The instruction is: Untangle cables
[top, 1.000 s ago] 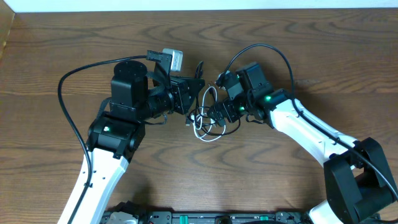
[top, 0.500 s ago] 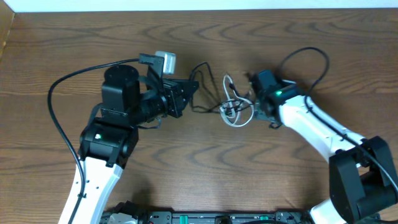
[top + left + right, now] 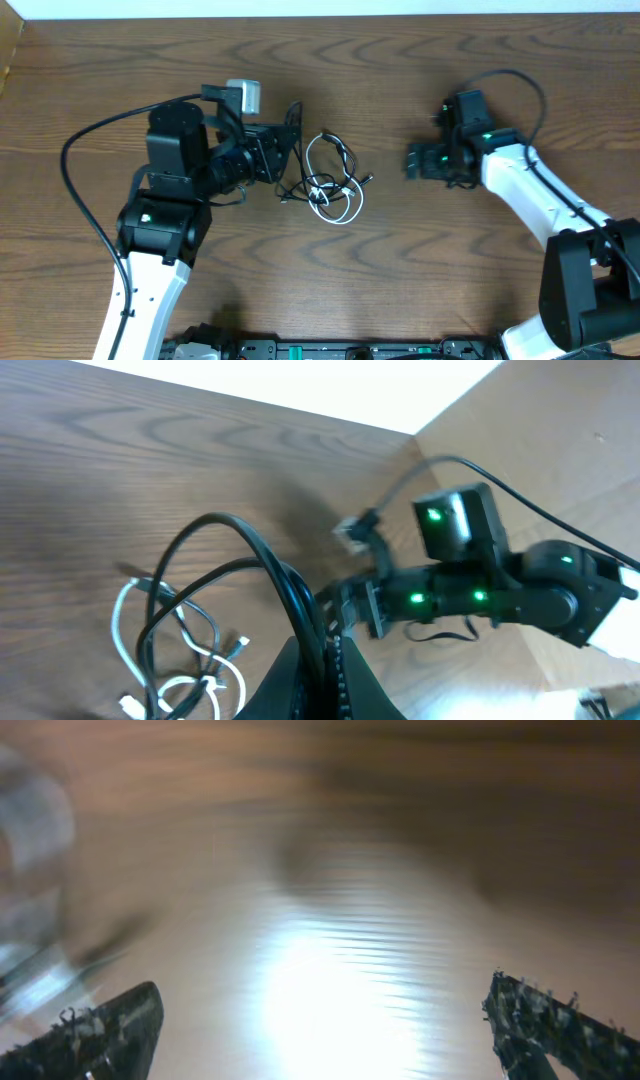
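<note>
The cables are a loose tangle on the wooden table between the arms. Thin black loops (image 3: 335, 150) cross a white cable (image 3: 346, 212). My left gripper (image 3: 292, 135) sits at the tangle's left edge. The left wrist view shows the left gripper (image 3: 322, 665) shut on a black cable (image 3: 215, 520) that arches out leftward, with the white cable (image 3: 117, 630) lying below it. My right gripper (image 3: 412, 160) is well to the right of the tangle and apart from it. In the blurred right wrist view it (image 3: 325, 1030) stands wide open over bare wood.
The table (image 3: 420, 280) is dark wood, with a pale wall edge along the back. The thick black cable of the left arm (image 3: 90, 150) loops out to the left. The right arm (image 3: 470, 595) shows beyond the tangle in the left wrist view.
The right gripper has let go of the tangle and drawn back to the right. The left arm has shifted left, and the cables have come back left with it.
</note>
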You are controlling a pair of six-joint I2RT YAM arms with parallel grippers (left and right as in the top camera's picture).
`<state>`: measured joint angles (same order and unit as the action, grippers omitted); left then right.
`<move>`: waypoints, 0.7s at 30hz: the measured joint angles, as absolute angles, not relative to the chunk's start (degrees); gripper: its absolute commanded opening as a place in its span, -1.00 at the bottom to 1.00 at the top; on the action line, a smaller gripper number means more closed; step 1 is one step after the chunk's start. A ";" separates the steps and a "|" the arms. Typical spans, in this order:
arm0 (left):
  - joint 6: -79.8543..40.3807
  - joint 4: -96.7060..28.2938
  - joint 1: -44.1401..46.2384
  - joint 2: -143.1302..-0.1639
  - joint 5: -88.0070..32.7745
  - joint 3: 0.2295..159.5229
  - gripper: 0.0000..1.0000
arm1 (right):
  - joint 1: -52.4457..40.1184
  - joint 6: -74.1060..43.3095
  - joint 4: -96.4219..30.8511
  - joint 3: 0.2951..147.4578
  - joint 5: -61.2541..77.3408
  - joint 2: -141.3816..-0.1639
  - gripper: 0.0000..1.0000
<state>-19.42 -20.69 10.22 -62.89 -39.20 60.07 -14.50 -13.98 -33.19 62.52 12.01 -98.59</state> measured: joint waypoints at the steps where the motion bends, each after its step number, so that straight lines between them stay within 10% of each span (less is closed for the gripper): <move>1: -19.42 -20.56 11.22 -62.89 -39.29 60.07 -0.85 | -16.08 -9.87 -32.03 62.54 17.32 -98.59 0.99; 11: -19.46 -17.08 16.75 -62.89 -40.69 60.07 -0.85 | -29.89 3.44 -24.49 62.52 22.74 -98.59 0.99; 21: -22.57 -11.49 17.04 -62.33 -43.99 60.07 -0.85 | -31.86 -9.45 -15.90 62.52 5.87 -98.56 0.84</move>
